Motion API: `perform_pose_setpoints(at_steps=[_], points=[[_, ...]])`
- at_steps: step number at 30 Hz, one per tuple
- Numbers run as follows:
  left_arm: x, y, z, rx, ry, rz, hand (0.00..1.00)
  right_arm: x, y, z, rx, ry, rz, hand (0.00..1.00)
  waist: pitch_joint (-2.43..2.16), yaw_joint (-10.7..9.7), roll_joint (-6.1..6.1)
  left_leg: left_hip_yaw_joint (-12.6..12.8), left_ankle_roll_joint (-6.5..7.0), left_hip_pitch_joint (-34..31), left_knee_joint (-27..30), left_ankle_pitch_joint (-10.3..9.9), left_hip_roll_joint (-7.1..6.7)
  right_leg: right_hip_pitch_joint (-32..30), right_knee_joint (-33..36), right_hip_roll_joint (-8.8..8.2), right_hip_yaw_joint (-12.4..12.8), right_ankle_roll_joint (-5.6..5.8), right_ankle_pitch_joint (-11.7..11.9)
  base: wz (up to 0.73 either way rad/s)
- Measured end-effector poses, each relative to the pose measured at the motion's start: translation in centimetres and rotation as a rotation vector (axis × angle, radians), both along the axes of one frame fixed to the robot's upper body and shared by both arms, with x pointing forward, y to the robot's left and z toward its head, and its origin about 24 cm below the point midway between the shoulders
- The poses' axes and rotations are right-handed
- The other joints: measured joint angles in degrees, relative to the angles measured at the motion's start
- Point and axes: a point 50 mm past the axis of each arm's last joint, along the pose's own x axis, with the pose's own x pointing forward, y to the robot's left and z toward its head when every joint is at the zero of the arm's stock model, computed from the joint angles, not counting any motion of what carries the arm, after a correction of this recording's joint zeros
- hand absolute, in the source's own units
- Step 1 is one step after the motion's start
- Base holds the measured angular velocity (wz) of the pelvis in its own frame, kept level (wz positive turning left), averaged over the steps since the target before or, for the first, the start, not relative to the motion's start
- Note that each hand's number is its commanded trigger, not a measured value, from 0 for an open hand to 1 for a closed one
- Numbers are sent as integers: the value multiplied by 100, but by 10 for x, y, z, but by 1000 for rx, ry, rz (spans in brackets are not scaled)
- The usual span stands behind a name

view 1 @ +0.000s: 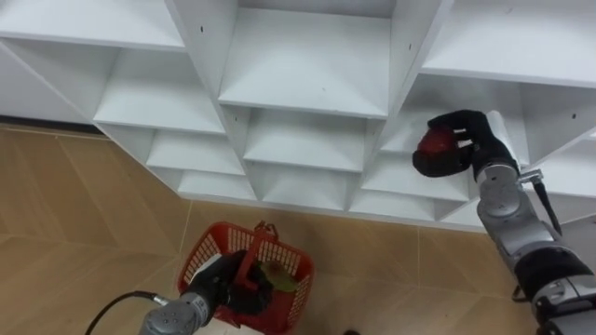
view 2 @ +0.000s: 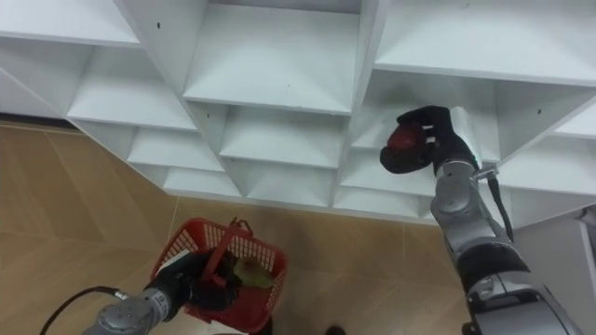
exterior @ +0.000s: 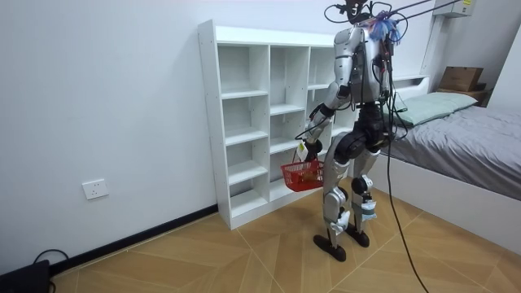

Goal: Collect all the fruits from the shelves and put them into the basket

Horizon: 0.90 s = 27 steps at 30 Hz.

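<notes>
My right hand (view 1: 461, 141) (view 2: 430, 140) reaches into a right-hand compartment of the white closet (view 1: 307, 102) and is closing on a dark red fruit (view 1: 433, 143) (view 2: 401, 140) just above the shelf board. My left hand (view 1: 222, 279) (view 2: 191, 282) hangs low at the lower left, shut on the handle of a red basket (view 1: 279, 265) (view 2: 253, 265) (exterior: 303, 173). A yellowish-green fruit (view 1: 277, 275) (view 2: 249, 274) lies inside the basket. In the room view I stand upright facing the closet (exterior: 260, 114), the basket at knee height.
The closet's other compartments in the eye views are bare white shelves. Wooden floor (view 1: 84, 223) lies below. A bed (exterior: 464, 138) stands behind me at the room view's right, with a cardboard box (exterior: 460, 78) beyond it.
</notes>
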Motion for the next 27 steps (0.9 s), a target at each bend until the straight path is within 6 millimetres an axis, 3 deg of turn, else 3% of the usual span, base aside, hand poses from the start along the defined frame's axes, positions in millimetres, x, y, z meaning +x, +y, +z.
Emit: perform_pose_setpoints(at_steps=[20,27], points=[[1,0,0,1,-2,1,100,2,2,3,-4,-13,9,100,-13,-1,26,-29,-1,-20,-17,-1,0,-22,-2,2,-12,0,0,0],[1,-4,2,-7,-13,-3,100,5,12,11,-8,-54,66,100,-82,-35,106,-22,-3,63,-39,1,-1,51,-11,5,1,1,0,0]])
